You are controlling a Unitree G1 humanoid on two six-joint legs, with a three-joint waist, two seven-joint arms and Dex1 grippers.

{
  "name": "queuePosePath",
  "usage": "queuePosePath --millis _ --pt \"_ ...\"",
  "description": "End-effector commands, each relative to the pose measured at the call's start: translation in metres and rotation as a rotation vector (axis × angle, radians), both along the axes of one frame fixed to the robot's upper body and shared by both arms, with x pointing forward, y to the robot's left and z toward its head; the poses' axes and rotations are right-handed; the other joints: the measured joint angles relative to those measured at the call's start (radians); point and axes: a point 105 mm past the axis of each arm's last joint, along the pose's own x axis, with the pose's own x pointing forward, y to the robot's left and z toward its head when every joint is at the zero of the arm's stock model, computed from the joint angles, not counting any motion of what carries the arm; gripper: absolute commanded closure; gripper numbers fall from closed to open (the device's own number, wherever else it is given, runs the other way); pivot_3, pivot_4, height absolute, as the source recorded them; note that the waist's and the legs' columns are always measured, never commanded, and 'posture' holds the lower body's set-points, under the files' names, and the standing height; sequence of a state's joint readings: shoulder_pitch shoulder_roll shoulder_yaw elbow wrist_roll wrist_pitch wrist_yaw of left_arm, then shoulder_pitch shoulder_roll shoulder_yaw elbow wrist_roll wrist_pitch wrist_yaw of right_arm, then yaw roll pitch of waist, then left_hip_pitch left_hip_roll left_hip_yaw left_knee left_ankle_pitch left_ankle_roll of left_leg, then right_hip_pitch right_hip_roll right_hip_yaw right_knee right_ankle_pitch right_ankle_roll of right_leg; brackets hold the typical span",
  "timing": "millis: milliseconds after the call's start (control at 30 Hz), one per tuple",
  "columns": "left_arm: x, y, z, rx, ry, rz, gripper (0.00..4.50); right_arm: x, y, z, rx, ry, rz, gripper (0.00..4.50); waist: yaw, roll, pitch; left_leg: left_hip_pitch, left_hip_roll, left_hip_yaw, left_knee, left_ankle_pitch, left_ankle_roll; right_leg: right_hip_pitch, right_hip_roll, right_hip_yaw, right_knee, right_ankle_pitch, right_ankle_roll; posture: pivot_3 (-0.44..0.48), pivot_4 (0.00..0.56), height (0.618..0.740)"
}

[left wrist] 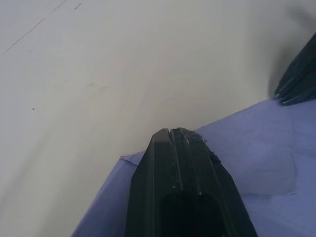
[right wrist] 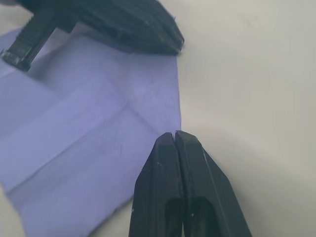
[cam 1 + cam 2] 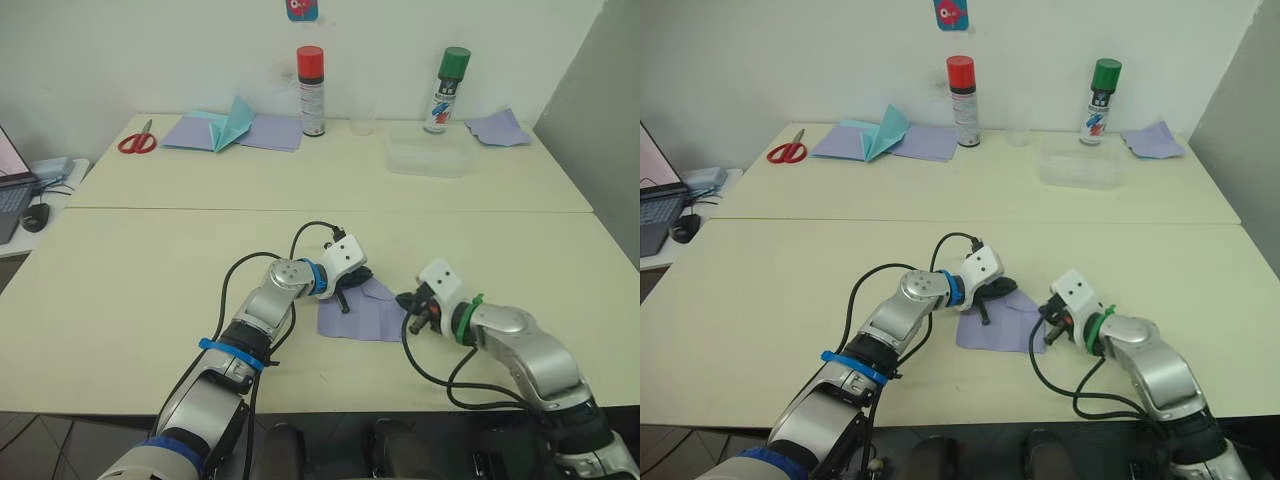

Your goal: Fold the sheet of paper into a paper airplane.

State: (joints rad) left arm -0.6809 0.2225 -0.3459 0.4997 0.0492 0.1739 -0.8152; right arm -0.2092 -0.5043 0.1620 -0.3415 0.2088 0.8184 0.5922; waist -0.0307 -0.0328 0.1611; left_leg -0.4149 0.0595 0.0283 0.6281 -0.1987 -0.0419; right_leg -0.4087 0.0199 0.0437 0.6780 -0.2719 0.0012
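Observation:
The sheet of paper is lavender and creased, and lies flat on the cream table near its front edge. My left gripper is shut, its tips resting on the sheet's far edge; the left wrist view shows its fingers pressed together over the paper. Shut as well, my right gripper touches the sheet's right edge. In the right wrist view its fingertips meet at the paper's border, with the left gripper across the sheet.
At the back of the table sit red scissors, a teal paper plane on lavender sheets, a red-capped spray can, a green-capped can, a clear plastic box and a lavender scrap. A laptop stands far left.

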Motion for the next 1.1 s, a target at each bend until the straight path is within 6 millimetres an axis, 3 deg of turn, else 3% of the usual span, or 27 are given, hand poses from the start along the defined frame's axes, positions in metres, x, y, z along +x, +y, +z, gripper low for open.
queuePosePath --millis 33,267,633,800,900,1100 --pt "-0.007 0.003 -0.022 0.064 0.062 -0.006 4.50 -0.003 0.001 0.016 0.033 -0.040 0.018 4.45 0.000 0.000 0.000 0.000 0.000 0.000 0.000 0.000 0.000 0.000 0.000 0.000 0.000 0.000 0.000 0.000 0.150 0.740" --pt "-0.007 0.001 -0.021 0.061 0.058 -0.011 4.50 0.015 0.027 0.050 0.143 -0.216 0.025 4.45 -0.001 0.000 0.000 0.000 0.000 0.000 0.000 0.000 0.000 0.000 0.000 0.000 0.000 0.000 0.000 0.000 0.150 0.740" --pt "-0.006 -0.002 -0.019 0.065 0.050 -0.024 4.50 0.014 0.031 -0.001 0.058 -0.040 0.007 4.45 0.002 0.000 0.000 -0.001 -0.002 0.000 0.000 0.000 0.000 0.000 -0.002 0.000 -0.001 0.000 0.000 0.000 0.150 0.740" --pt "-0.003 -0.008 -0.007 0.043 0.006 -0.030 4.50 0.012 0.028 -0.010 0.034 0.002 -0.018 4.45 0.002 0.000 0.000 0.000 -0.002 0.000 0.000 0.000 0.000 0.000 -0.002 0.000 -0.001 0.000 0.000 0.000 0.150 0.740" --pt "-0.008 -0.023 0.008 -0.048 -0.024 -0.075 4.50 0.012 0.029 -0.011 0.027 -0.002 -0.011 4.45 0.002 0.000 0.000 0.000 -0.002 0.000 0.000 0.000 0.000 0.000 -0.002 0.000 -0.001 0.000 0.000 0.000 0.150 0.740" --pt "-0.019 -0.038 0.005 -0.088 0.010 -0.113 4.50 0.010 0.030 -0.013 0.021 0.005 0.001 4.45 0.001 -0.001 0.000 -0.001 -0.002 0.000 0.000 0.000 0.000 0.000 -0.002 0.000 -0.001 0.000 0.000 0.000 0.150 0.740"
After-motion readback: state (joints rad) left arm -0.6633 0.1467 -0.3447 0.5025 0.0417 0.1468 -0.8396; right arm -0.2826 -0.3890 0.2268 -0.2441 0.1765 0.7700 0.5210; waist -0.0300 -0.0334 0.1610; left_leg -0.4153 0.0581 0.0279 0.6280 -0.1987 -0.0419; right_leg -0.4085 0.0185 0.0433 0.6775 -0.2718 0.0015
